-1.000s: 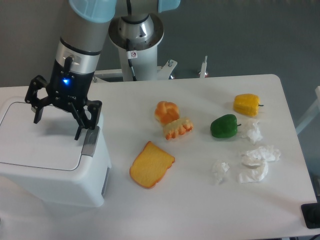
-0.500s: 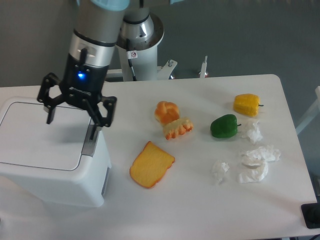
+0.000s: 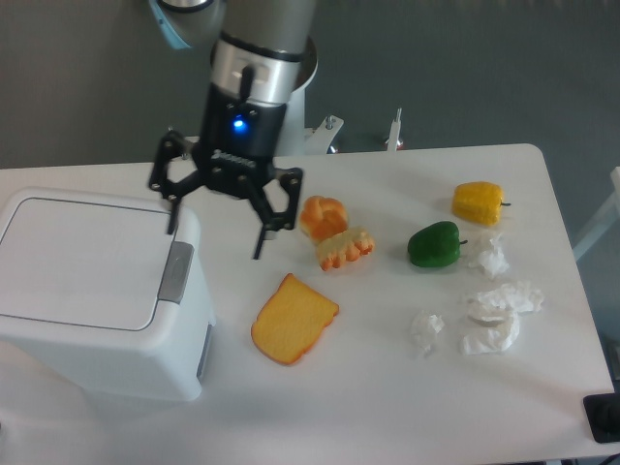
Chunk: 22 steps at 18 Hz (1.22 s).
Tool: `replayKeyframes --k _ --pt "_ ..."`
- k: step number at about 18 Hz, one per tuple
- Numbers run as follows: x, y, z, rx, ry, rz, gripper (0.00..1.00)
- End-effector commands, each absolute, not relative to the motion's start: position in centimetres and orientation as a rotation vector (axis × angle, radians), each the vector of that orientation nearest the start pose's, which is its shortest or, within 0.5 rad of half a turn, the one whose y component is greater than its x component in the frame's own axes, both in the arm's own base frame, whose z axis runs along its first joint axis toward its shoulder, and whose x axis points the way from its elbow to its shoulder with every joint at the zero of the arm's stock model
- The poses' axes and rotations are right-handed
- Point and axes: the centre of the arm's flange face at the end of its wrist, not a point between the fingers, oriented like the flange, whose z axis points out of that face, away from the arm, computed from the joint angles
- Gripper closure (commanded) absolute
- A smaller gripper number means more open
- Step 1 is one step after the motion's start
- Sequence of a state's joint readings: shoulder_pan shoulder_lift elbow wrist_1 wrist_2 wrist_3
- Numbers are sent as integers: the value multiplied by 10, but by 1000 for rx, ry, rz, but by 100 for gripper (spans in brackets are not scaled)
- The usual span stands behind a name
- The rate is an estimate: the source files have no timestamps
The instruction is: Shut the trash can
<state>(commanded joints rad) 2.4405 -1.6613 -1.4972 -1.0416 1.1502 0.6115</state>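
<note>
While the gripper (image 3: 218, 231) hangs with jaws spread and empty just right of it, the trash can (image 3: 97, 291) sits at the table's left edge, lid flat. Rigid, smooth, likely light plastic; best pressed on the lid near the grey latch tab (image 3: 175, 270).

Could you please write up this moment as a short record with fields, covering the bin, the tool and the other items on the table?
bin: large white boxy plastic trash can, at the table's left end
lid: flat white lid lying down, closed
latch: grey rectangular tab at the lid's right edge
tool: black two-finger tool, open, empty, just right of the bin
food: yellow bread slice, orange pastry, green pepper, yellow pepper
litter: crumpled white tissues at right
</note>
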Motion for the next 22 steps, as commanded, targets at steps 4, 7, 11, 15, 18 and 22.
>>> replayKeyframes --k 4,7,11,15,18,22 --pt "-330 476 537 -2686 229 403 0" --pt "-343 464 530 -2720 289 430 0" --pt "-388 426 517 -2769 461 431 0" --pt "-420 388 508 -2803 664 400 0" --pt "-440 362 503 -2794 797 378 0" --pt "-450 334 509 -2765 748 344 0"
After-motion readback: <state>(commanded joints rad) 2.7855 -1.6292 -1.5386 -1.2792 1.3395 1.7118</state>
